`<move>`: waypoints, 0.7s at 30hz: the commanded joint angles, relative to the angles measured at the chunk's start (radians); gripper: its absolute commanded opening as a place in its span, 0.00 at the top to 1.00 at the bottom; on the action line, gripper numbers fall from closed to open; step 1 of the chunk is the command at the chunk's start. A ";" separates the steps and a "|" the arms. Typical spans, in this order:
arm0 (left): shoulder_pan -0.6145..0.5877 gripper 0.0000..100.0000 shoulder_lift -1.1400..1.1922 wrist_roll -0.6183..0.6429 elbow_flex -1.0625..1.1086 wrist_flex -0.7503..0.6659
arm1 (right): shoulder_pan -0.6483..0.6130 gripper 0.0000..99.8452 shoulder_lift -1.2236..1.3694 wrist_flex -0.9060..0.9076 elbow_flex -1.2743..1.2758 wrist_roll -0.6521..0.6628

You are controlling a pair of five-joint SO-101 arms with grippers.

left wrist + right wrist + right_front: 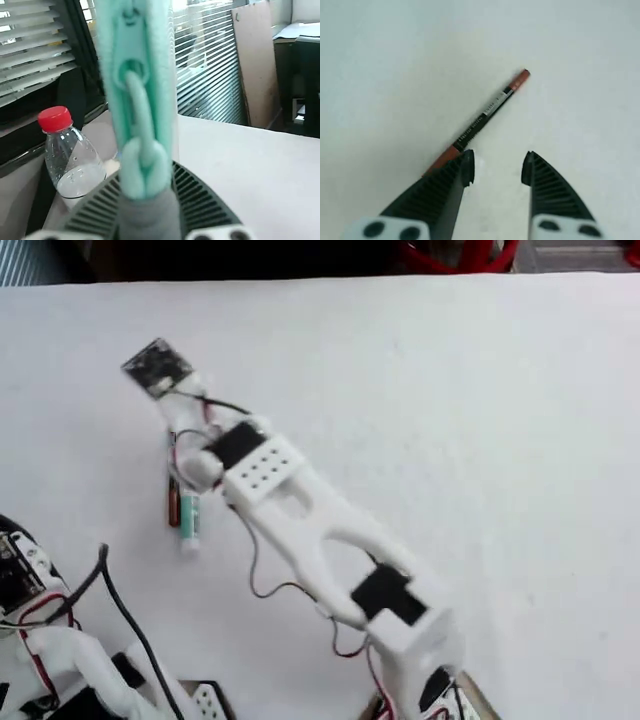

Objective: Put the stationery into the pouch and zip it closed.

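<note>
Print runs in white along the black barrel of the pencil (pixel 487 112), too small to read; both of its ends are reddish brown. The pencil lies flat on the white table (pixel 580 60), slanting away from the right gripper (pixel 497 167), whose fingers stand apart over bare table. The pencil's near end slips under one fingertip, outside the gap. In the high view a white stick (pixel 190 522) with a green band lies just beside the pencil, close to the same gripper. The left gripper (pixel 145 190) is clamped on the zipper pull (pixel 142 150) of the mint-green pouch (pixel 160 60), which rises straight in front of it. A clear bottle (pixel 67 155) with a red cap stands beyond that gripper, off to one side.
</note>
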 commanded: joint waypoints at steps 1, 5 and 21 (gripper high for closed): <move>-0.025 0.98 -0.001 -0.012 0.011 -0.006 | -0.056 0.84 0.124 -0.018 -0.222 0.106; -0.025 0.98 -0.001 -0.012 0.020 -0.006 | -0.087 0.86 0.289 0.019 -0.433 0.167; 0.050 0.98 -0.002 -0.011 0.129 -0.006 | -0.025 0.93 0.753 0.341 -0.933 0.325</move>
